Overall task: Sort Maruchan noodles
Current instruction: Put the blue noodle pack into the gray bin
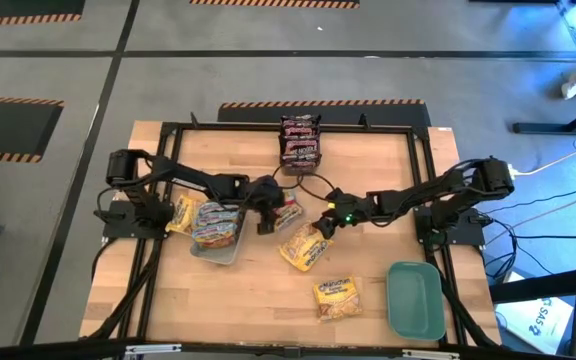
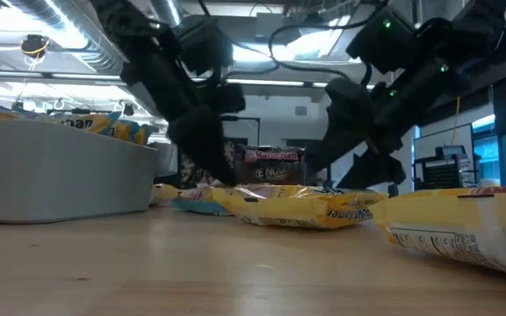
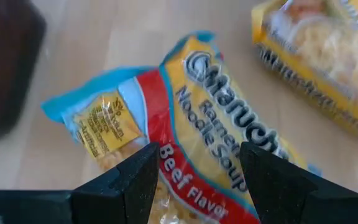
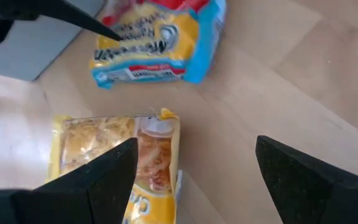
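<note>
A beef-flavour Maruchan packet (image 3: 191, 118), yellow with a red band and blue ends, lies flat on the wood mid-table (image 1: 287, 214). My left gripper (image 3: 197, 177) is open and hangs over it, both fingertips above the packet. My right gripper (image 4: 194, 168) is open wide just right of it (image 1: 328, 222), above the far end of a yellow packet (image 4: 114, 162), (image 1: 305, 247). The beef packet (image 4: 160, 43) also shows in the right wrist view. Another yellow packet (image 1: 338, 297) lies nearer the front. Dark packets (image 1: 300, 140) are stacked at the far edge.
The pale grey tray (image 1: 230, 254) left of centre holds several packets, and a yellow packet (image 1: 181, 213) lies at its left. The teal tray (image 1: 415, 298) sits at the near right corner. A black frame (image 1: 423, 180) rims the table. The two grippers are close together.
</note>
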Robot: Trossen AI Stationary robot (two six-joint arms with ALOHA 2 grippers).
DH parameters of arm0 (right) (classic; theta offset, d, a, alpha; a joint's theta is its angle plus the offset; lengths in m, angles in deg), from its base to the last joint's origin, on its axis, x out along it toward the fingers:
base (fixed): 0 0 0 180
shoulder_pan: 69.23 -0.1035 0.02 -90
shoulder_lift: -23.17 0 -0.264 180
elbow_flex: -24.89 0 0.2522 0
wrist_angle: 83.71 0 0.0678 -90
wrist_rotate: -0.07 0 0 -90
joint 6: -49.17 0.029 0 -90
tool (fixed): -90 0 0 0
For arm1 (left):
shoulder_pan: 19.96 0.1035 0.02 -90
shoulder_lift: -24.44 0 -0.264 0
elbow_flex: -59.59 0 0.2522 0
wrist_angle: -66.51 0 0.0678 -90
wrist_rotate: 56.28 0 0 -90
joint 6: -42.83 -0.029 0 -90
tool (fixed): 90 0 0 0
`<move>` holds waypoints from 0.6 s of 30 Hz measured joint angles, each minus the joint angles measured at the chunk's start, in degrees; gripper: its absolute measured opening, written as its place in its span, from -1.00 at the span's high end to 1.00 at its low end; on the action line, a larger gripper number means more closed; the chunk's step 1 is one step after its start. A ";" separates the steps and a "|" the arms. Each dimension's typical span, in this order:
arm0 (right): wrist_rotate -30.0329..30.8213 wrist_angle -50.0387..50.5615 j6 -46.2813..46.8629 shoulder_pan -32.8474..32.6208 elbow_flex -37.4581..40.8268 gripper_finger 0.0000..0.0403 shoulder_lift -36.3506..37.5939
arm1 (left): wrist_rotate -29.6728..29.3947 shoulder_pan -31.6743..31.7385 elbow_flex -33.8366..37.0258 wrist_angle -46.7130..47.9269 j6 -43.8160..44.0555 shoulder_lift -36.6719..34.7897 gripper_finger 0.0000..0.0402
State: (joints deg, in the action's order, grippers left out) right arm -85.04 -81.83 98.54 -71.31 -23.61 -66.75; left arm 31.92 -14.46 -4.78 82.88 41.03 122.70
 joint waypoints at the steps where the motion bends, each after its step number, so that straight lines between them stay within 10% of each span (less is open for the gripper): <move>1: 0.00 -0.17 0.17 0.00 0.00 -0.53 -0.50 | -0.04 0.02 0.14 -1.38 0.39 0.72 -0.09; 13: -0.51 3.32 -0.61 4.94 -0.07 -0.53 -0.89 | 1.54 -0.20 -5.63 -21.89 7.56 13.65 -0.09; 18: -2.16 8.80 -3.29 7.99 -0.02 -0.53 1.88 | 0.58 -0.58 -8.85 -13.54 1.80 12.14 -0.09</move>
State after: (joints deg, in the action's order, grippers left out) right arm -87.21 -73.03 95.25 -63.32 -23.63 -64.88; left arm 32.50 -15.04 -13.63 69.35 42.84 134.84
